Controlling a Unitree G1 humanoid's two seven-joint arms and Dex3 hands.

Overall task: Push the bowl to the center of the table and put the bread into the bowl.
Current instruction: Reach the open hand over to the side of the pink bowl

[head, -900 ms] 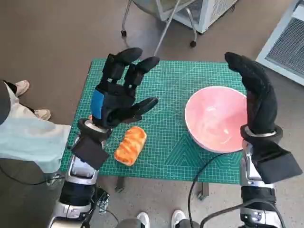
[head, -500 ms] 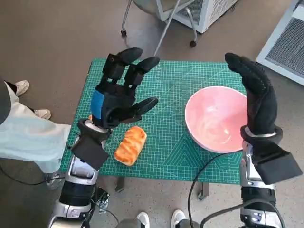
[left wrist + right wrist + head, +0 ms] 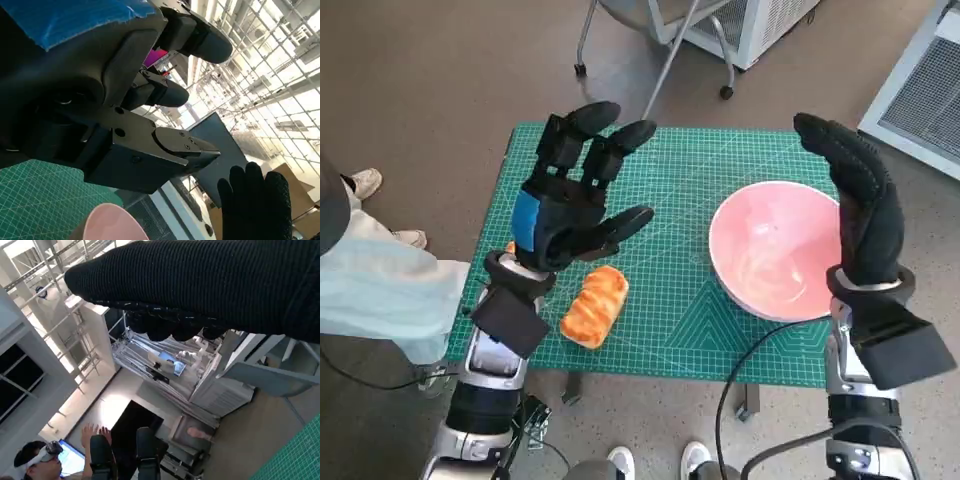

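Observation:
The pink bowl [image 3: 775, 250] sits on the right part of the green mat, and its rim [image 3: 107, 222] shows in the left wrist view. An orange loaf of bread [image 3: 594, 305] lies near the mat's front left. My left hand [image 3: 570, 195] hovers above the mat just behind the bread, fingers spread and empty. My right hand [image 3: 860, 200] stands upright at the bowl's right rim, fingers straight and holding nothing; whether it touches the bowl I cannot tell. The gloved right hand [image 3: 255, 202] also shows in the left wrist view.
The green cutting mat [image 3: 670, 180] covers the small table. A wheeled chair base [image 3: 660, 50] and a white cabinet [image 3: 920, 90] stand behind. A person's sleeve [image 3: 380, 300] and shoes [image 3: 365, 182] are at the left. A person with a headset [image 3: 35, 460] appears in the right wrist view.

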